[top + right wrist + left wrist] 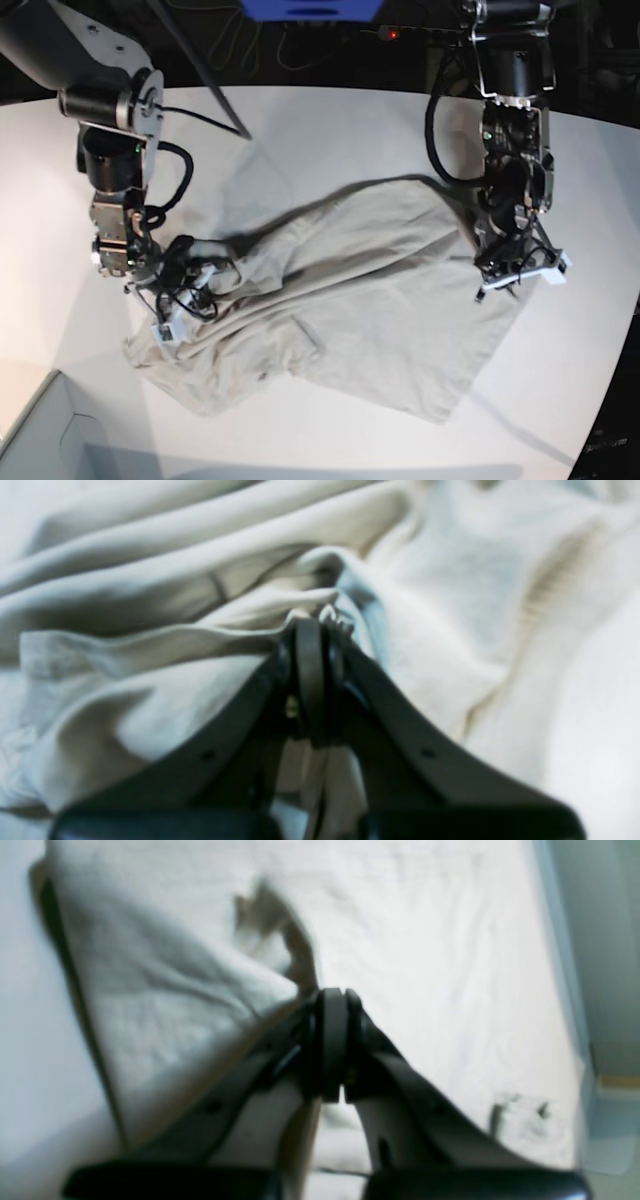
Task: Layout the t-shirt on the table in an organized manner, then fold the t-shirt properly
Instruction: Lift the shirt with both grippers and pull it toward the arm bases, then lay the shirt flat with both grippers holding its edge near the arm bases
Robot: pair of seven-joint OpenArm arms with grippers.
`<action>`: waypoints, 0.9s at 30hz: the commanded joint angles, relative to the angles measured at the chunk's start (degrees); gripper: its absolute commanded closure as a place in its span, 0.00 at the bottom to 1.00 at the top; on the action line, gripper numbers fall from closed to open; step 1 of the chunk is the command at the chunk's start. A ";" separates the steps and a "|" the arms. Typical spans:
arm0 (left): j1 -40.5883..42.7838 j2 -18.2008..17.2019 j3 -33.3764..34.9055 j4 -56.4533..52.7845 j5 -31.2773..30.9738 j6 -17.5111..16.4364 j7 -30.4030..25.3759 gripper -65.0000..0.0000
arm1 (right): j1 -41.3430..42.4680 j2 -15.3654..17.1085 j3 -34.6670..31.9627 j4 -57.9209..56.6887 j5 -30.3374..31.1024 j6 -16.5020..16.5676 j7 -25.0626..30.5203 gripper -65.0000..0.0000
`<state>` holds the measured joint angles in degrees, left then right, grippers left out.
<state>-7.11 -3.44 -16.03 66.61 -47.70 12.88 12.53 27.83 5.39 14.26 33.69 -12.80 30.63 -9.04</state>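
Pinching the t-shirt [350, 300] — both claws [332, 995] [312, 625] clamped; no print legible.

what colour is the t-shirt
Plain light beige-grey, no print; the t-shirt shows best in the base view.

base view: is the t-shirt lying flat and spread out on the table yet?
No. The t-shirt is bunched and creased on the table, one side lifted by the left gripper and the other gathered at the right gripper.
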 commanded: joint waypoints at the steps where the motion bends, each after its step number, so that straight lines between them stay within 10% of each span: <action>1: -1.81 -0.12 -0.28 1.48 -0.34 -0.53 -1.06 1.00 | 2.45 0.81 0.11 0.90 0.71 -1.05 1.35 1.00; 11: 6.89 -0.29 -0.19 19.68 -0.43 -0.53 -1.33 1.00 | -14.52 1.43 0.38 32.55 1.06 -0.96 0.64 1.00; 19: 19.38 0.32 -1.95 31.28 -0.43 -0.53 -1.41 1.00 | -35.18 -5.78 6.79 60.77 1.24 -0.87 1.17 1.00; 27: 26.59 5.42 -10.39 30.84 -0.43 -0.53 -1.41 1.00 | -47.40 -6.75 13.12 66.13 14.34 -0.87 1.26 1.00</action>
<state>19.38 2.42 -26.20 96.62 -48.12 12.91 12.58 -19.75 -1.76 27.11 98.91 0.69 29.91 -9.37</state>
